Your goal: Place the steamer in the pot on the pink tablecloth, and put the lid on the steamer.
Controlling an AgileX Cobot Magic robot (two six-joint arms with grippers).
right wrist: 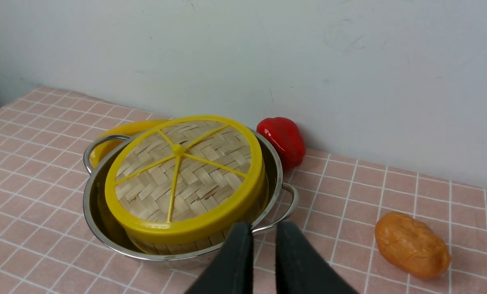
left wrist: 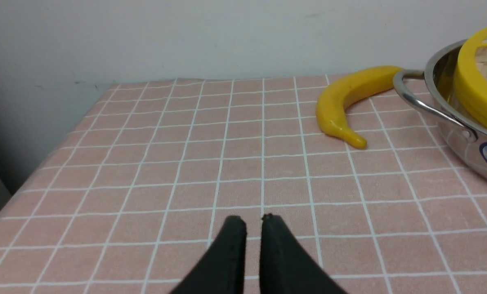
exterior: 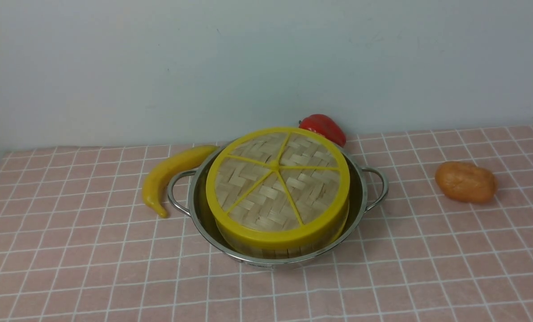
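Front view of the pink tablecloth (exterior: 69,250) with the pot (exterior: 360,197) at centre; the steamer (exterior: 275,247) sits inside it and the lid (exterior: 277,185) rests on the steamer, its 5 spokes meeting at the hub. The task therefore appears complete, and the step in hand is judged to be a clean withdrawal. Left gripper (left wrist: 253,218): 2 black fingers parted by a narrow slit, holding nothing, over bare cloth to the left of the pot. Right gripper (right wrist: 264,228): fingers slightly apart, empty, just at the near right of the pot rim. To retreat well, each arm should back off toward the near side without brushing the looped handles or the lid's rim. Orientation: lid, steamer and pot are round, so none has a long axis in plan; their common axis is roughly vertical, though the lid appears tipped slightly, and the pot's 2 handles lie along the left-right line. Bystanders: a yellow banana (exterior: 170,172) touching the left handle, a red pepper (exterior: 324,127) at the far side, a potato (exterior: 465,181) well to the right.
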